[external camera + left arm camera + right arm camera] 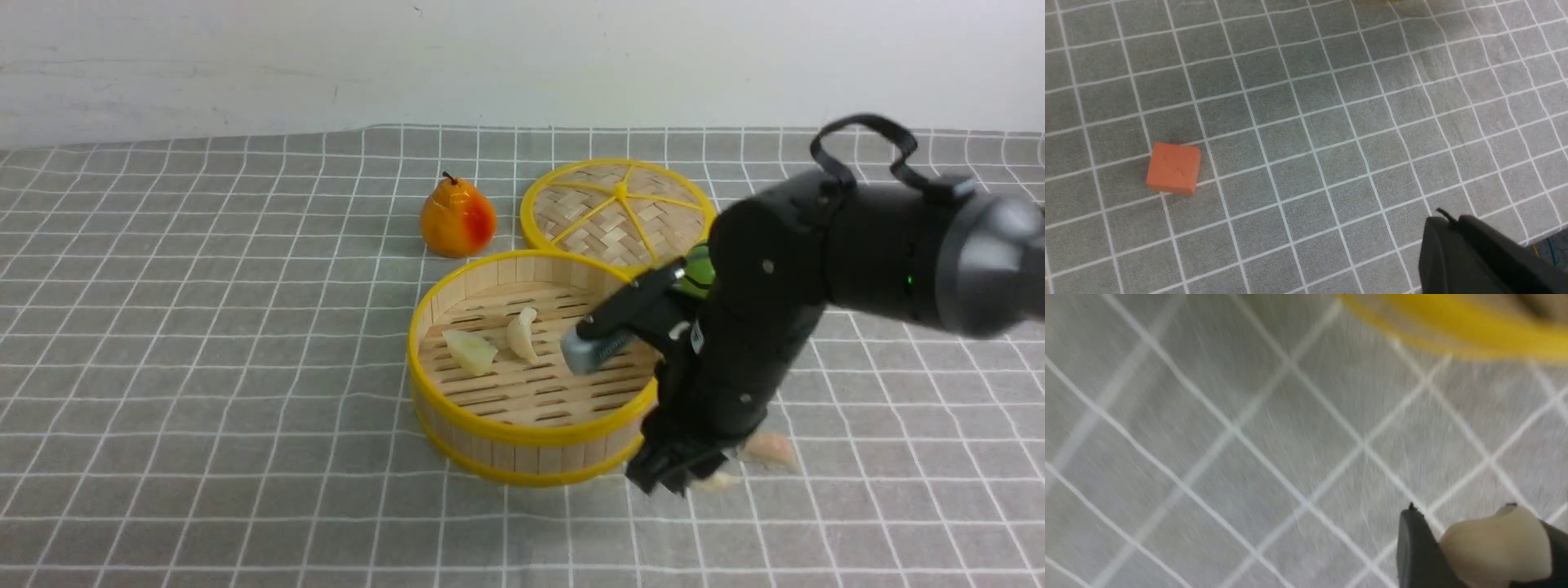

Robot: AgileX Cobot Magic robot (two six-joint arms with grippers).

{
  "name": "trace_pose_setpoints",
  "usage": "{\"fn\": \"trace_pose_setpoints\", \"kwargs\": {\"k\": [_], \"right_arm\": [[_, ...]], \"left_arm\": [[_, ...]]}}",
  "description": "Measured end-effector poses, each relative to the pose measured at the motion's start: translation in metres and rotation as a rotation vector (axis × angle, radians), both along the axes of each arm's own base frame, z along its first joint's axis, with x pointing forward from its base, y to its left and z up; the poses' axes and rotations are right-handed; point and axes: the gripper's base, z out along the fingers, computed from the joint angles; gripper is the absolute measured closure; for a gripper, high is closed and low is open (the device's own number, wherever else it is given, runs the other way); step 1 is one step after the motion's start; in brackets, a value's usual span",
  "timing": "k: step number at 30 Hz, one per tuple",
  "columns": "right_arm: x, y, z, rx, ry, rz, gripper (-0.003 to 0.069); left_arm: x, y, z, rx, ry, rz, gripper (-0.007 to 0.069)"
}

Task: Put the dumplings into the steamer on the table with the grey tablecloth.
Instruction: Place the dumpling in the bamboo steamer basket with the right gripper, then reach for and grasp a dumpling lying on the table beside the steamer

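The steamer (pixel 522 453) stands mid-table on the grey tablecloth (pixel 204 367), with two dumplings (pixel 471 351) (pixel 522 335) lying on its slatted floor. My right gripper (pixel 682 482) is low over the cloth just outside the steamer's near-right wall. In the right wrist view the right gripper (pixel 1480 526) is shut on a creamy dumpling (pixel 1494 551), and the steamer's yellow rim (pixel 1453 322) runs blurred close by. Another pale pink dumpling (pixel 771 447) lies on the cloth to the right of that gripper. My left gripper (pixel 1447 222) is shut and empty over bare cloth; it is out of the front view.
A flat woven lid with yellow spokes (pixel 618 208) lies behind the steamer. An orange-red pear (pixel 457 219) stands to the lid's left. A green object (pixel 698 273) peeks out behind the right arm. An orange cube (pixel 1173 167) sits on the cloth in the left wrist view.
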Motion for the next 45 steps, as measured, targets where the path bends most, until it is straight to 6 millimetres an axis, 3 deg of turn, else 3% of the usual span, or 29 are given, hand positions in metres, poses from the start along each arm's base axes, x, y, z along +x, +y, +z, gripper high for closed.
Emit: {"fn": "trace_pose_setpoints", "kwargs": {"k": [4,8,10,18,20,24,28,30,32,35,37,41,45], "right_arm": [[0.023,0.025,0.028,0.15,-0.08,-0.029,0.0416],[0.044,0.041,0.025,0.203,-0.103,-0.043,0.0416],[0.062,0.054,0.007,0.207,-0.089,-0.05,0.0416],[0.089,0.073,-0.039,0.196,-0.038,-0.077,0.0407],[0.09,0.073,-0.04,0.198,-0.037,-0.08,0.0361],[0.089,0.073,-0.035,0.197,-0.037,-0.09,0.0188],[0.083,0.066,-0.013,0.143,-0.02,-0.059,0.0046],[0.073,0.056,0.016,0.088,-0.026,-0.015,0.0013],[0.066,0.049,0.034,0.057,-0.042,0.003,0.0015],[0.052,0.024,0.061,0.02,-0.064,0.018,0.0062],[0.046,0.007,0.068,0.018,-0.061,0.001,0.0098],[0.03,-0.049,0.056,-0.001,0.008,-0.107,0.0184],[0.023,-0.089,0.024,-0.011,0.02,-0.203,0.0225]], "left_arm": [[0.0,0.0,0.0,-0.001,0.0,0.0,0.0605],[0.0,0.0,0.0,-0.001,0.0,0.0,0.0605],[0.0,0.0,0.0,-0.001,0.0,0.0,0.0605],[0.0,0.0,0.0,-0.001,0.0,0.0,0.0605],[0.0,0.0,0.0,-0.001,0.0,0.0,0.0605],[0.0,0.0,0.0,-0.001,0.0,0.0,0.0605],[0.0,0.0,0.0,-0.002,0.001,-0.001,0.0605],[0.0,0.0,0.0,-0.002,0.001,-0.001,0.0605],[0.0,0.0,0.0,-0.002,0.001,-0.001,0.0605],[0.0,0.0,0.0,-0.002,0.001,-0.001,0.0605],[0.0,0.0,0.0,-0.002,0.001,-0.001,0.0605],[0.0,0.0,0.0,-0.002,0.001,-0.001,0.0605],[0.0,0.0,0.0,-0.002,0.001,-0.001,0.0605]]}}
